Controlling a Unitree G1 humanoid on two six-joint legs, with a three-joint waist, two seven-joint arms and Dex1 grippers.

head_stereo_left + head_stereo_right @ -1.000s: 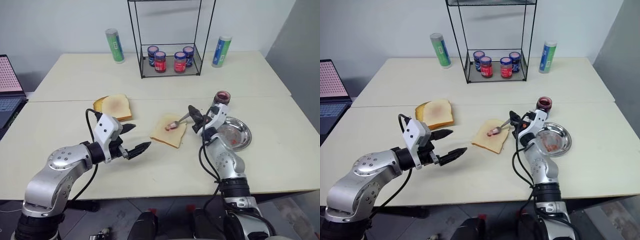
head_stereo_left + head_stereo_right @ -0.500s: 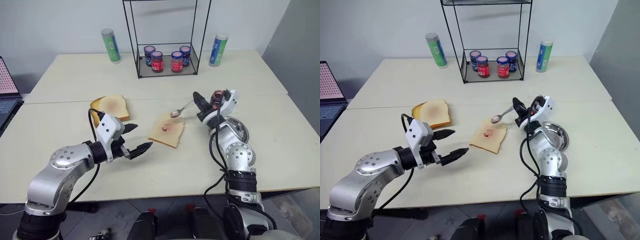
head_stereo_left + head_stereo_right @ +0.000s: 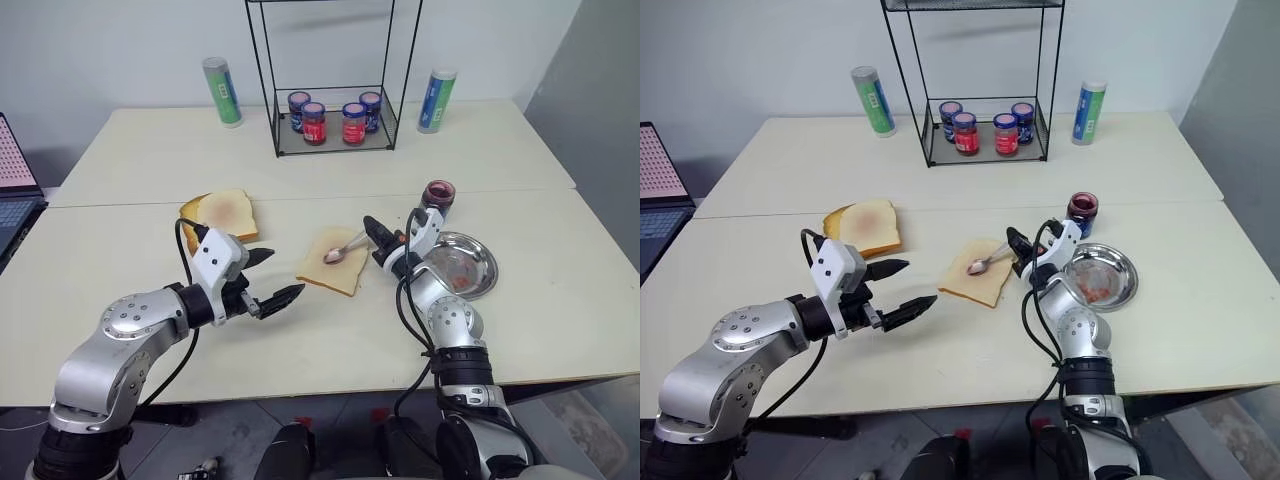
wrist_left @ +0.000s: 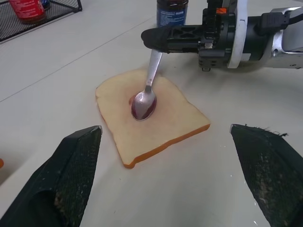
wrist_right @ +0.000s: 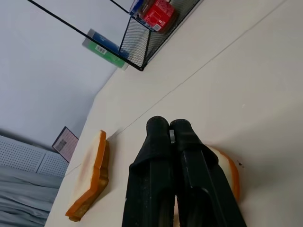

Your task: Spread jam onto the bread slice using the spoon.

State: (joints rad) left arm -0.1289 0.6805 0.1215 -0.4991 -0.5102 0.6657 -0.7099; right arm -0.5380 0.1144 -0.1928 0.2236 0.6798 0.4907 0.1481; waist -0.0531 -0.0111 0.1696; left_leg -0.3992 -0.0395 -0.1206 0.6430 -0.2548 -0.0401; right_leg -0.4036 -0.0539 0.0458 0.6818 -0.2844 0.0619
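1. On the pale table (image 3: 330,330), the right gripper (image 3: 377,240) pinches the spoon (image 4: 147,90) handle; drag the bowl gently and flat to smear the jam (image 4: 140,111)
2. The bread slice (image 3: 335,262) lies between both grippers, under the spoon bowl; the left gripper (image 3: 272,281), fingers spread wide, hovers beside it

- No text, brand or number can be read anywhere.
- Labels are seen on the four small jars (image 3: 329,116) in the far rack, but their print cannot be made out.
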